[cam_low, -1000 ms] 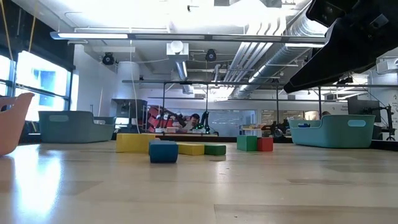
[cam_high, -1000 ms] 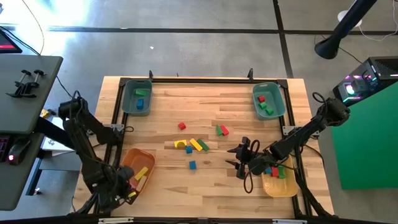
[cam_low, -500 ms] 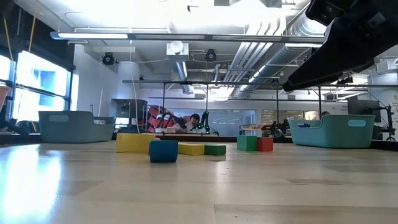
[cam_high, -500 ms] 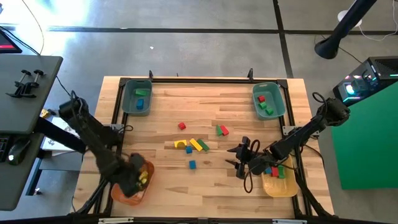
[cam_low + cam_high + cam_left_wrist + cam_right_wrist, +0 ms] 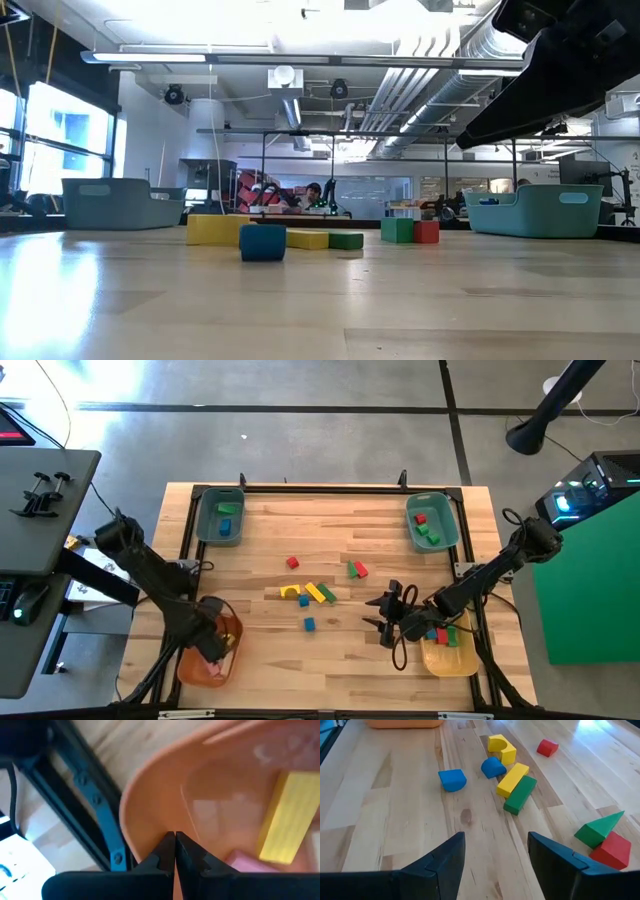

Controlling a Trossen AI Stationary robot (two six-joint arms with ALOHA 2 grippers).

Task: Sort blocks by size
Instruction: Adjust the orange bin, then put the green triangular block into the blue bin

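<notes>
We see wooden table (image 5: 340, 650). Two teal bins (image 5: 220, 518) (image 5: 432, 523) at far corners. Orange bin (image 5: 208, 660) over near left edge, yellow bin (image 5: 450, 655) at near right corner. We note green panel (image 5: 590, 575) beyond right edge.

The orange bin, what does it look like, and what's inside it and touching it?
The orange plastic bin is a smooth, shallow tub with rounded corners. It sits at the table's near left corner. Inside lie a long yellow wooden bar and a pink block. The left gripper is shut just inside its rim, by the thin wall.
</notes>
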